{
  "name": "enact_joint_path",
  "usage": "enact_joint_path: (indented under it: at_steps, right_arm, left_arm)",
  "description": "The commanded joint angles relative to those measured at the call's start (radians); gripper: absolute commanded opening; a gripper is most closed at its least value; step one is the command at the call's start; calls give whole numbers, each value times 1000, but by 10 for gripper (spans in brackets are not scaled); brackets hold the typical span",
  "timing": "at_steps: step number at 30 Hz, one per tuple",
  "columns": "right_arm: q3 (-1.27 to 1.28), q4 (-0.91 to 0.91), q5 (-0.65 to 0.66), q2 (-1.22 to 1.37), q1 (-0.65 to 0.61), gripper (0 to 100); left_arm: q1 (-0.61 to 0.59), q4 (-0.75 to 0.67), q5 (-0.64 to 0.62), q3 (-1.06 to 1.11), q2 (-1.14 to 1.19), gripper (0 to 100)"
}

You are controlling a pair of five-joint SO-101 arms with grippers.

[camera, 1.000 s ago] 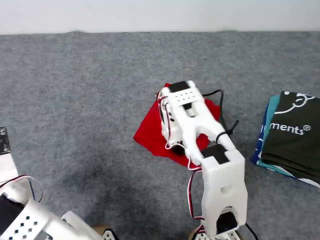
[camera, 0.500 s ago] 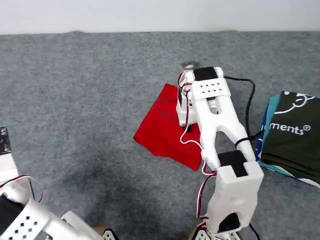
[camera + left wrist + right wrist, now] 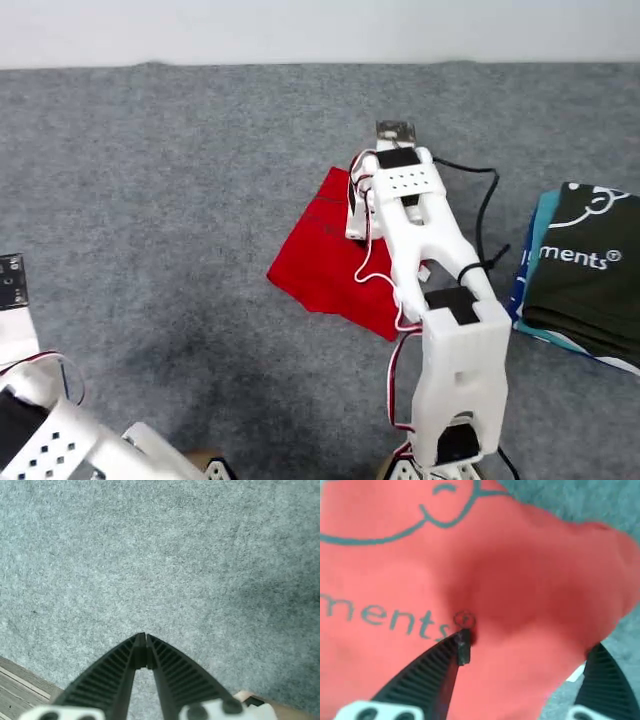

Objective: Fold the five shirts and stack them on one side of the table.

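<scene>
- We see the red shirt point(image 3: 318, 255) lying folded near the middle of the grey counter point(image 3: 150, 200), with the right arm point(image 3: 430, 250) stretched over its right part.
- In the right wrist view, the right claw point(image 3: 530, 652) stands wide open over the red shirt point(image 3: 520, 580). One fingertip point(image 3: 463, 647) presses onto the cloth beside the printed lettering. The other finger point(image 3: 600, 675) sits just past the shirt's edge, so a bulge of the fabric lies between the two.
- We cannot see that claw gripping anything; the cloth is loose between its fingers.
- The left claw point(image 3: 145, 647) is closed with its tips meeting and nothing between them. It hangs above bare grey counter point(image 3: 200, 555), near a wooden strip point(image 3: 20, 685) at the counter's edge.
- We find the left arm point(image 3: 50, 440) low in the near left corner of the high view, well apart from the red shirt.
- A stack of folded shirts point(image 3: 585, 275) rests at the counter's right side, dark green on top with teal and blue beneath.
</scene>
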State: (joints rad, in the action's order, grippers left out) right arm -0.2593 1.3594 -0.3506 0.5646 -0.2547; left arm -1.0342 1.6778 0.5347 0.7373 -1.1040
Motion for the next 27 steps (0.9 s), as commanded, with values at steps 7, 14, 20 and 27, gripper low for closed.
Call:
enact_joint_path:
  at_steps: [7,14,20,27]
  right_arm:
    - [-51,-45,-69,143,4,351]
    - [-167,45,-18,219,71,40]
    - [-285,185,115,236,134,11]
    - [-466,407,239,148,176,11]
  left_arm:
    - [2,-26,18,-35,-11,6]
    - [2,-26,32,-35,-11,6]
    - [5,-26,32,-35,-11,6]
    - [0,-26,32,-38,-11,6]
